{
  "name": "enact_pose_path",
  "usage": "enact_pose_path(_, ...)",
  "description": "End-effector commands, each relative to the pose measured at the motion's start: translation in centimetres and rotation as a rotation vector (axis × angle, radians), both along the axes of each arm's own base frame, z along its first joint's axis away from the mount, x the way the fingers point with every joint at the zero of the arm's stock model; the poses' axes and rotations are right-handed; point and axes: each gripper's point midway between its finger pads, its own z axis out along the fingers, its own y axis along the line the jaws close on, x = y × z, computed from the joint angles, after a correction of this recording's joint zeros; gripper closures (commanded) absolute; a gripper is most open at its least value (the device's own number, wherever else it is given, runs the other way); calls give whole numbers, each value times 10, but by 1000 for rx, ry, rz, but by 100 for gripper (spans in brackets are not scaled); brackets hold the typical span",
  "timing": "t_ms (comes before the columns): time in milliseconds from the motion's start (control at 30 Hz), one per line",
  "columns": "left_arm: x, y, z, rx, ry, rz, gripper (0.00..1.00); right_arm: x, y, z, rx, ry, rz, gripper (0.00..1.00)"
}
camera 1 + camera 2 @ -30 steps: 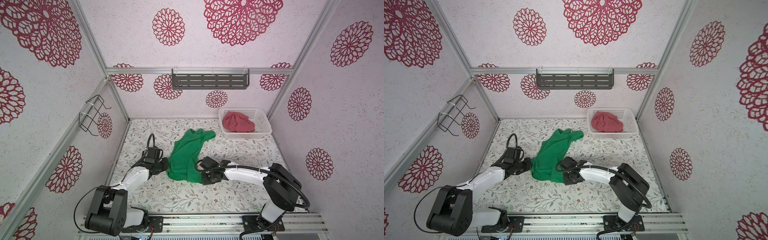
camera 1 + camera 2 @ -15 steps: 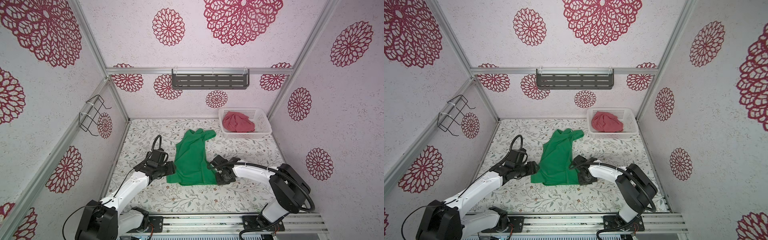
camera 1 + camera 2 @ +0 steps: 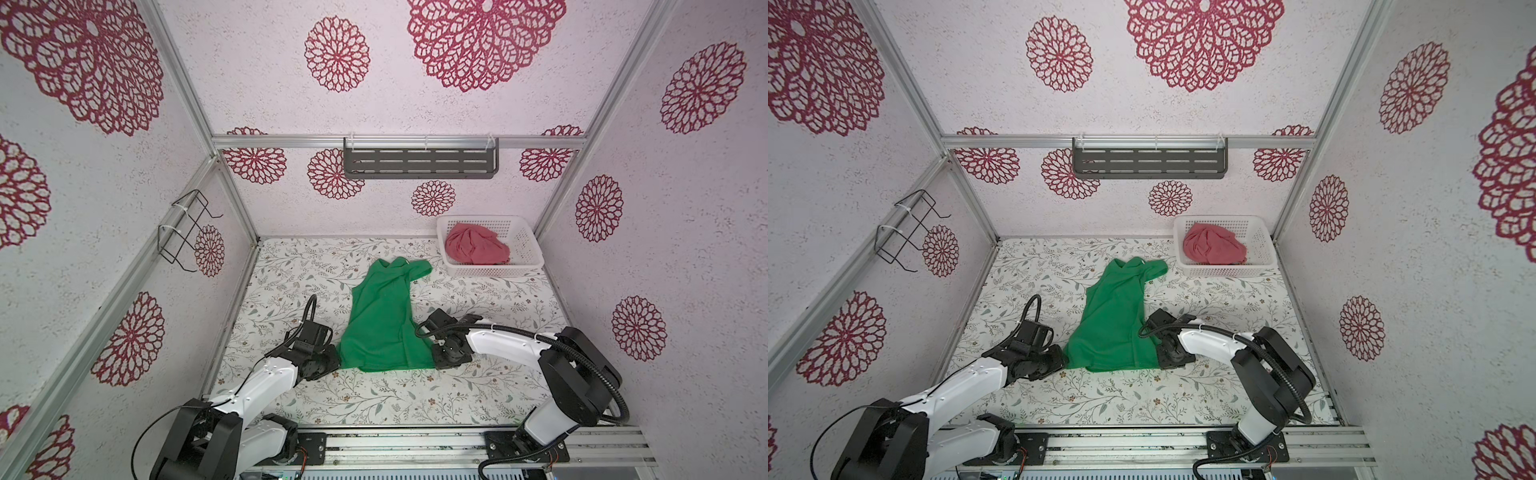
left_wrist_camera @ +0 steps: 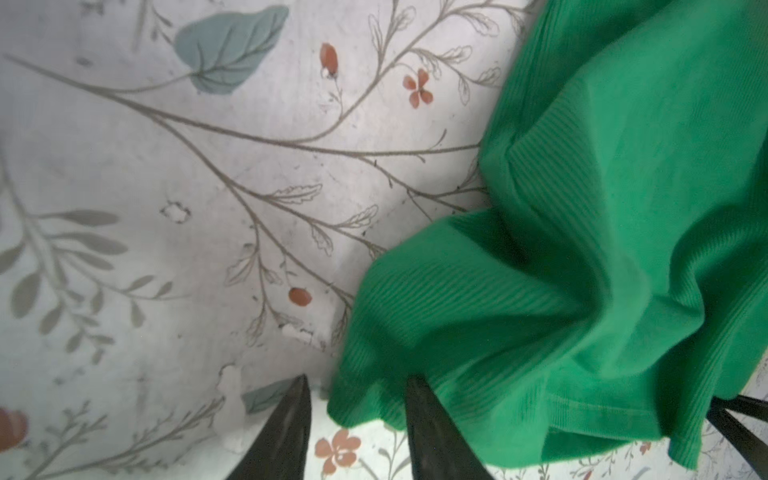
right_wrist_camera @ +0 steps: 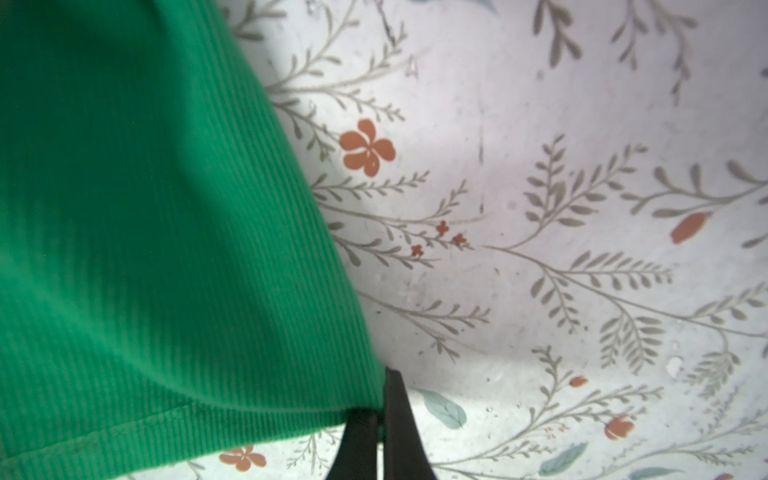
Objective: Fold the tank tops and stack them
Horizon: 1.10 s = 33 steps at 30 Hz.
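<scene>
Green tank top (image 3: 380,328), corner in right hand (image 5: 379,399)

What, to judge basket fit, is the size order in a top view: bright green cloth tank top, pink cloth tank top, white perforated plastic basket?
1. Green tank top: largest.
2. White basket: middle.
3. Pink tank top: smallest.

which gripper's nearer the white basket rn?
Right. The right gripper holds the hem corner of the green tank top on the same side as the white basket; the left gripper is at the opposite hem corner.
</scene>
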Motion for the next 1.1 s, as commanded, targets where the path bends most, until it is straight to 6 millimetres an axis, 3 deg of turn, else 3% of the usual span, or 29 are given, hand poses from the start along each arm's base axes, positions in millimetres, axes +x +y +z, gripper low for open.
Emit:
enact_pose_path(0,-3,8,-11,31,39,47,62,-2,-10,-8,-29,4,-6,100)
enact_pose_path(200,-8,6,-8,65,87,0,59,-2,-13,-9,-38,5,-6,100)
enact_pose_path(333,-14,28,23,267,102,-56,55,-3,-15,-10,-38,7,-9,100)
enact_pose_path(433,-9,24,43,272,63,-66,56,-3,-16,-12,-43,11,-8,100)
enact_pose_path(533,-8,13,51,260,48,-100,58,-3,-15,-13,-38,13,-9,100)
enact_pose_path(767,-2,-30,32,132,57,-185,62,-3,-14,-12,-34,12,-11,100)
enact_pose_path(1067,4,-37,9,157,114,-223,65,-6,-18,-13,-33,10,-19,100)
